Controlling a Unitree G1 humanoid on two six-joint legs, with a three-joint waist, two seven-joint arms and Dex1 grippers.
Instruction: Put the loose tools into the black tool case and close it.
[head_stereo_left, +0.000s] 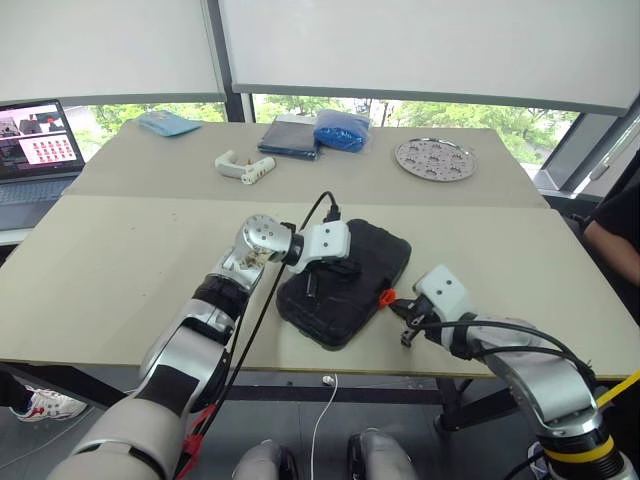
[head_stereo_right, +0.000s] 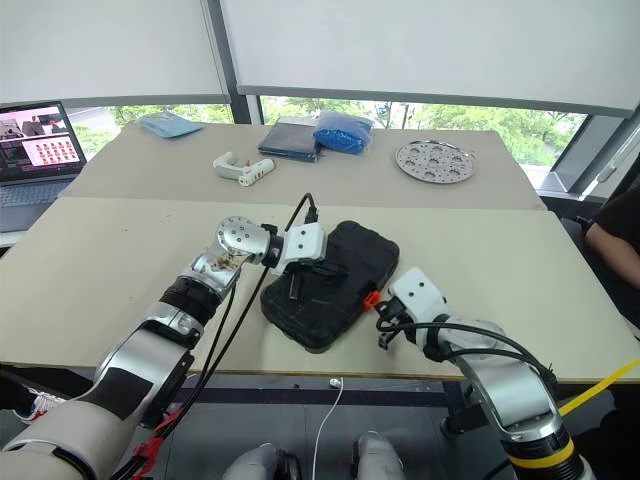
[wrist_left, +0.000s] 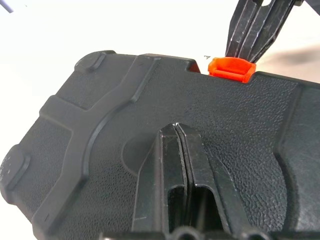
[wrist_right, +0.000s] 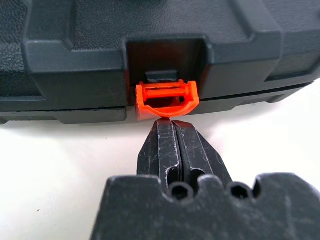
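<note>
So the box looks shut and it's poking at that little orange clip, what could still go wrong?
Two things, I'd guess. The right claw, shut, meets the orange latch with only its narrow tip, so it may slip off before the latch snaps home. And the black tool case lies close to the table edge; if the shut left claw resting on the lid loses hold, the push could slide it.

- Two beige tables (head_stereo_left: 120, 260) are set edge to edge.
- White roller blinds (head_stereo_left: 420, 45) are drawn partway over the windows (head_stereo_left: 470, 115); green trees are seen outside.
- Grey floor (head_stereo_left: 400, 440) is visible below.
</note>
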